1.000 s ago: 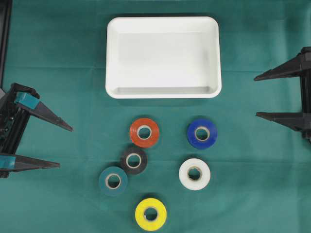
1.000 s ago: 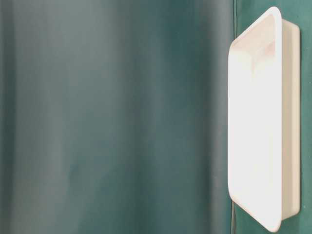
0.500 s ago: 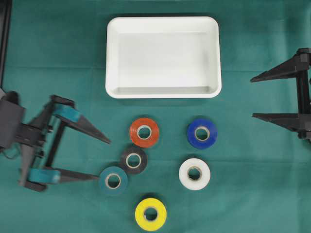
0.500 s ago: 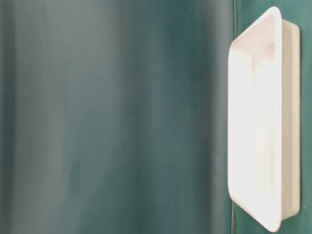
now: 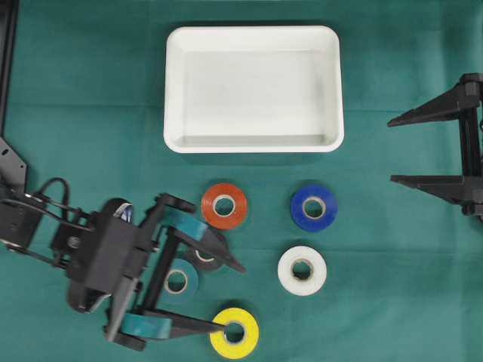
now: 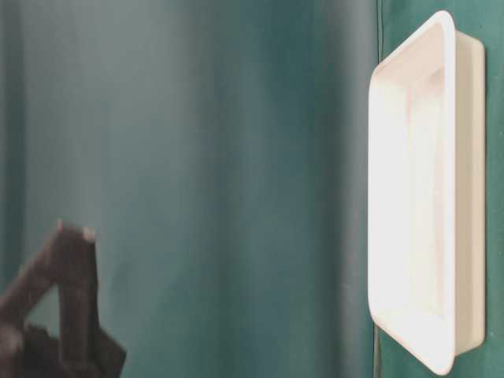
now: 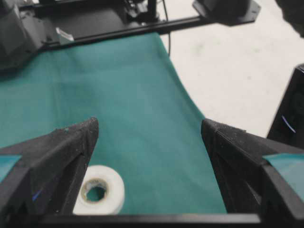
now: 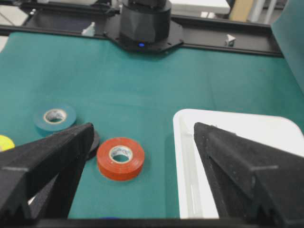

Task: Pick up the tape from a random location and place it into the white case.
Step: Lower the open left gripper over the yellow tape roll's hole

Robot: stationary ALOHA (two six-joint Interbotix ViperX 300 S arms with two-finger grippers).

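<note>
A green cloth covers the worktop point(image 5: 90, 113), and the white case point(image 5: 253, 30) sits empty at its far middle edge. Six tape rolls lie below it, none in the case: orange point(image 5: 224, 205), blue point(image 5: 314, 207), black point(image 5: 207, 255), teal point(image 5: 176, 281), white point(image 5: 302, 270) and yellow point(image 5: 234, 332).

The left gripper point(image 5: 229, 297) has swung in from the left edge within the last two seconds and now stands over the cluster, fingers spread wide and holding nothing. From overhead, one finger crosses the black roll and the other reaches the yellow roll's rim, with the teal roll between them further back. It hangs well above the rolls. Its wrist view shows only the white roll ahead between the fingers. So the reach is under way but no roll is bracketed for a grasp yet; which one it means to take is still unclear, probably black or teal.

Two seconds ago that gripper sat at the left border, well clear of every roll. The right gripper point(image 5: 396, 148) has kept its place at the right edge, equally wide and empty. The rolls and case have not shifted.
</note>
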